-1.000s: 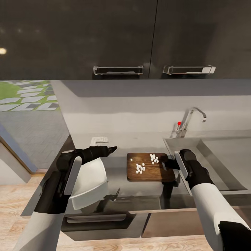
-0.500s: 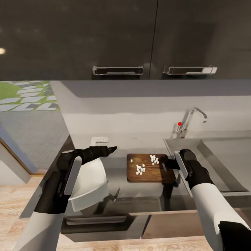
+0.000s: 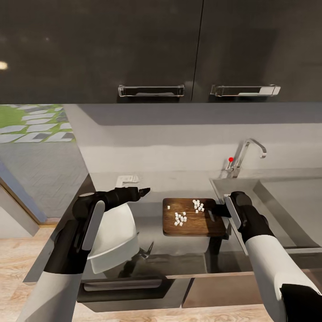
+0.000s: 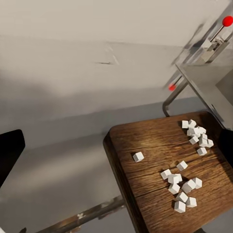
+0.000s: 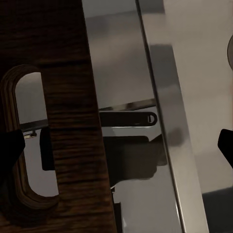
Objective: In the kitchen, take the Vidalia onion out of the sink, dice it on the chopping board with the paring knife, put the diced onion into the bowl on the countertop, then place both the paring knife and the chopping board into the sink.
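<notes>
The dark wood chopping board [image 3: 193, 223] lies on the grey countertop [image 3: 179, 184] just left of the sink [image 3: 273, 210]. Several white onion dice [image 3: 180, 218] are scattered on the chopping board [image 4: 145, 170], also as dice [image 4: 182, 187] in the left wrist view. My right gripper [image 3: 215, 210] is open at the board's sink-side end, one finger [image 5: 10, 145] over the oval handle slot [image 5: 28, 141]. My left gripper [image 3: 144, 192] hovers open, left of the board. Under that forearm sits the white bowl [image 3: 114, 237], tilted toward the counter's front edge. The paring knife is out of view.
Black upper cabinets with chrome handles [image 3: 151, 91] hang low over the counter. The chrome tap [image 3: 245, 154] and red knob [image 3: 230, 159] stand behind the sink. A small white object [image 3: 126, 180] lies by the backsplash. The counter's front edge [image 3: 188, 273] is close.
The bowl has stayed in place on the counter. The view has shifted slightly. Both arms and the board hold their places.
</notes>
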Controlling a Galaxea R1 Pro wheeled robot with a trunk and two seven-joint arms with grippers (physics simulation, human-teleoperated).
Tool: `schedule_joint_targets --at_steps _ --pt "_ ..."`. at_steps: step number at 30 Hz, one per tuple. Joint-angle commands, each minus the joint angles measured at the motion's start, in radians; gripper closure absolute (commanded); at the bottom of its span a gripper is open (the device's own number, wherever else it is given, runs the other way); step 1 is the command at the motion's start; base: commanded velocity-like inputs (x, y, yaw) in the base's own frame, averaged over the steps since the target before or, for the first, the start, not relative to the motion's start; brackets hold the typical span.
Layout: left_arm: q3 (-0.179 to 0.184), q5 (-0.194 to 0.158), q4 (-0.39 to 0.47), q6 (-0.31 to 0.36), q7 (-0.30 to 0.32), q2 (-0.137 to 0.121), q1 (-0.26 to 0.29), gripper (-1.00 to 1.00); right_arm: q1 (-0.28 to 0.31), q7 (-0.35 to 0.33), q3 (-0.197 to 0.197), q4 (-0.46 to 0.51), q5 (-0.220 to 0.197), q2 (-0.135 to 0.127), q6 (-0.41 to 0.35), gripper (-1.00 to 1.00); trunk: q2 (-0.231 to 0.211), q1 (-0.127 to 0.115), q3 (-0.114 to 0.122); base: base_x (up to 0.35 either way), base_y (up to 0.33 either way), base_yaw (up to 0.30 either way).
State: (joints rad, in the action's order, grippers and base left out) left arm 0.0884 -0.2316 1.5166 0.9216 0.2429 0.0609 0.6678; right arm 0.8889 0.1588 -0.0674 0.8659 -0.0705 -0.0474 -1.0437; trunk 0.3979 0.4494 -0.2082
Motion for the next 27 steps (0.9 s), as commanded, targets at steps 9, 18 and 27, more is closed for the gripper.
schedule_joint_targets --at_steps 9,18,27 --pt "-0.001 0.002 0.001 0.005 0.004 0.000 0.001 -1.00 0.001 0.007 -0.001 0.000 -0.008 0.000 -0.003 -1.00 0.002 0.001 -0.002 0.000 0.000 0.000" --pt "-0.001 0.002 0.001 0.005 0.004 0.000 0.001 -1.00 0.001 0.007 0.000 -0.004 -0.008 0.000 -0.003 -1.00 0.002 0.001 -0.002 0.000 0.000 0.000" --pt "-0.001 0.002 0.001 0.005 0.004 0.000 0.001 -1.00 0.001 0.007 -0.001 -0.022 -0.007 0.000 -0.003 -1.00 0.002 0.001 -0.002 0.000 0.000 0.000"
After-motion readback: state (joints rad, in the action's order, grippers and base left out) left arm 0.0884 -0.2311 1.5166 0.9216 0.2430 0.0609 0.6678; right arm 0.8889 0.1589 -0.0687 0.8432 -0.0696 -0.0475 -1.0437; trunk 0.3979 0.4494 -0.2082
